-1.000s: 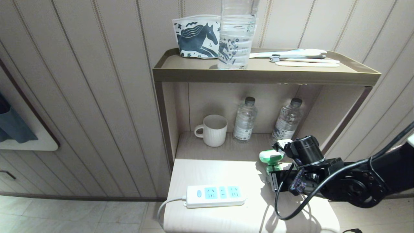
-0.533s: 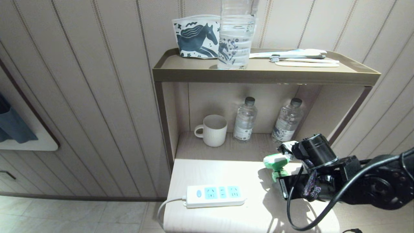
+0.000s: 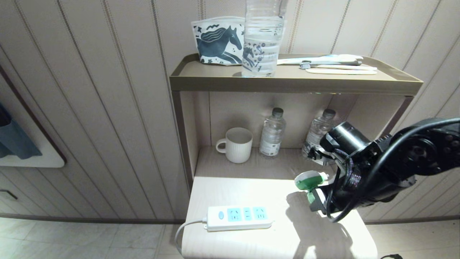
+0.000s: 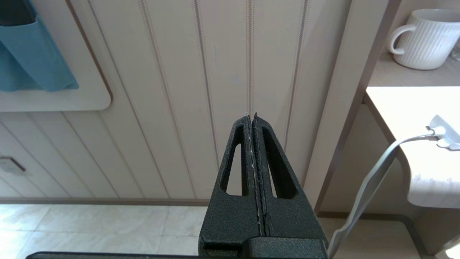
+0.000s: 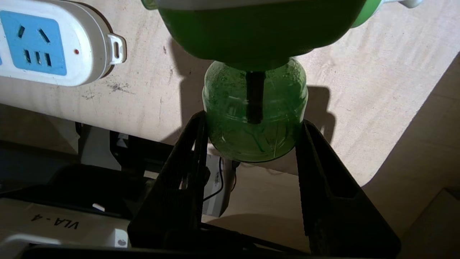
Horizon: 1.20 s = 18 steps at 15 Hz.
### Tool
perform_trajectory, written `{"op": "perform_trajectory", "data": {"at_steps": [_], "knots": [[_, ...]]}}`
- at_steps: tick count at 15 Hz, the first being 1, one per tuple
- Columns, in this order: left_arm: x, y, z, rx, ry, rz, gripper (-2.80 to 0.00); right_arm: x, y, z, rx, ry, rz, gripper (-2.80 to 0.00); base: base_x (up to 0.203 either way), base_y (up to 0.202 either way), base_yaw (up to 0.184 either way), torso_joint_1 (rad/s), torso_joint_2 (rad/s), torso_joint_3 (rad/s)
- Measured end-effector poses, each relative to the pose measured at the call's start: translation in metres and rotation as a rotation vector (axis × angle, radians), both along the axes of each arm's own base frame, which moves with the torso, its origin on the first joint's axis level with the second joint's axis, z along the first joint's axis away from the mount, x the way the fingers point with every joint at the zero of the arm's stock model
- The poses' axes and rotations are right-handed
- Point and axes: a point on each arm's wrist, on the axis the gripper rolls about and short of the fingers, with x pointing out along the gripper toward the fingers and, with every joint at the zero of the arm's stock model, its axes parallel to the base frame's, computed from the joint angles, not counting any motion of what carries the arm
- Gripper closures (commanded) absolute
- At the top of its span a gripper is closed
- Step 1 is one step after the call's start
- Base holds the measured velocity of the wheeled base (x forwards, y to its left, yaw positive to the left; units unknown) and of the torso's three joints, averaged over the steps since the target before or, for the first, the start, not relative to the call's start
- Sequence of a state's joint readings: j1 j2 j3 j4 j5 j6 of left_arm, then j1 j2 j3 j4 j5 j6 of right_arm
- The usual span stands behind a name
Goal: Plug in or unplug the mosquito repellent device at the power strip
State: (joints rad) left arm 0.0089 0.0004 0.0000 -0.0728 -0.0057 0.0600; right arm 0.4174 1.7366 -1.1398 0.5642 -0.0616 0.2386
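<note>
The mosquito repellent device (image 3: 308, 181) hangs tilted above the right side of the pale table top (image 3: 251, 190). My right gripper (image 3: 313, 194) is shut on its translucent green bottle (image 5: 254, 111), one finger on each side, and the green-and-white head points away from the wrist. The white power strip (image 3: 239, 217) lies flat near the table's front left, blue socket panels up and nothing plugged in; its end socket (image 5: 33, 43) shows in the right wrist view. My left gripper (image 4: 251, 116) is shut and empty, parked low beside the table, facing the wall panel.
A white ribbed mug (image 3: 236, 144) and two small water bottles (image 3: 272, 132) (image 3: 318, 135) stand in the open shelf behind the table. On the top shelf (image 3: 294, 83) are a large bottle (image 3: 261, 36), a horse-print pouch and toothbrushes. The strip's cord (image 4: 377, 169) hangs off the left edge.
The right wrist has risen and tilted. The held device has shifted slightly to the right and turned from upright to tilted. The power strip and left arm have not moved.
</note>
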Motion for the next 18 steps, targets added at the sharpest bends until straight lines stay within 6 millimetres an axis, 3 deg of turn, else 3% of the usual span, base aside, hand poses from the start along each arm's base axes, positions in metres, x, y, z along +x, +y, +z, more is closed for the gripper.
{"op": "perform_trajectory", "data": {"at_steps": [10, 16, 17, 18], "knots": [[0.000, 0.000, 0.000, 0.000, 0.000, 0.000, 0.00, 0.019, -0.006, -0.031, -0.049, 0.101, -0.029, 0.00, 0.000, 0.000, 0.000, 0.000, 0.00, 0.000], [0.000, 0.000, 0.000, 0.000, 0.000, 0.000, 0.00, 0.022, -0.006, -0.039, -0.061, 0.123, -0.032, 0.00, 0.000, 0.000, 0.000, 0.000, 0.00, 0.000], [0.000, 0.000, 0.000, 0.000, 0.000, 0.000, 0.00, 0.021, -0.006, -0.040, -0.063, 0.125, -0.032, -2.80, 0.000, 0.000, 0.000, 0.000, 0.00, 0.000], [0.000, 0.000, 0.000, 0.000, 0.000, 0.000, 0.00, 0.021, -0.006, -0.040, -0.066, 0.125, -0.033, -2.80, 0.000, 0.000, 0.000, 0.000, 0.00, 0.000]]}}
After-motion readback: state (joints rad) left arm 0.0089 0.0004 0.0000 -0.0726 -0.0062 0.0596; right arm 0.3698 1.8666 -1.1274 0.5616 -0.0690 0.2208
